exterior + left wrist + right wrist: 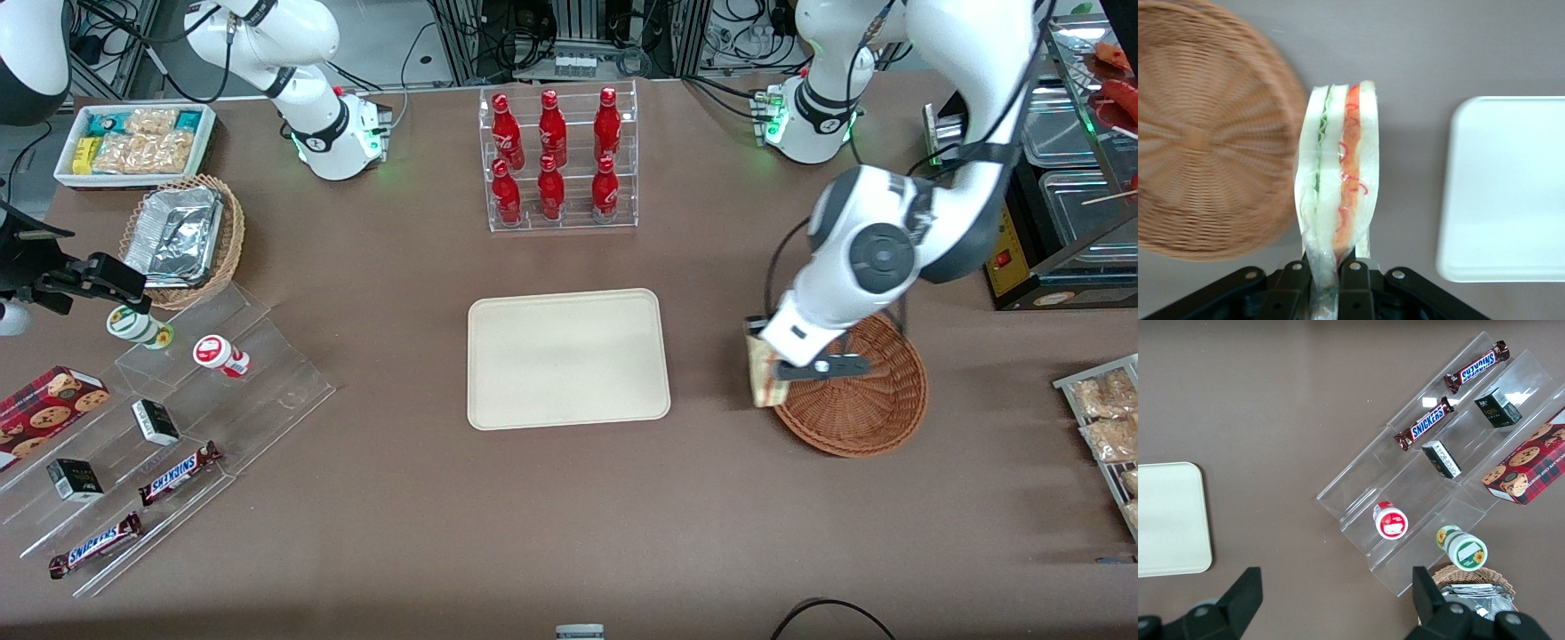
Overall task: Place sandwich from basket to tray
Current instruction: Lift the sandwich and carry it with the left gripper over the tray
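Note:
My left gripper (772, 366) (1326, 283) is shut on the sandwich (763, 377) (1338, 177), a wrapped wedge with red, orange and green filling showing along its edge. It hangs in the air just past the rim of the reddish-brown wicker basket (867, 400) (1201, 133), between the basket and the cream tray (567, 357) (1508, 187). The basket holds nothing visible. The tray lies flat with nothing on it.
A clear rack of red bottles (557, 160) stands farther from the front camera than the tray. Toward the parked arm's end are clear stepped shelves with snacks (169, 427), a tan basket of foil trays (182, 236) and a white bin of packets (133, 142).

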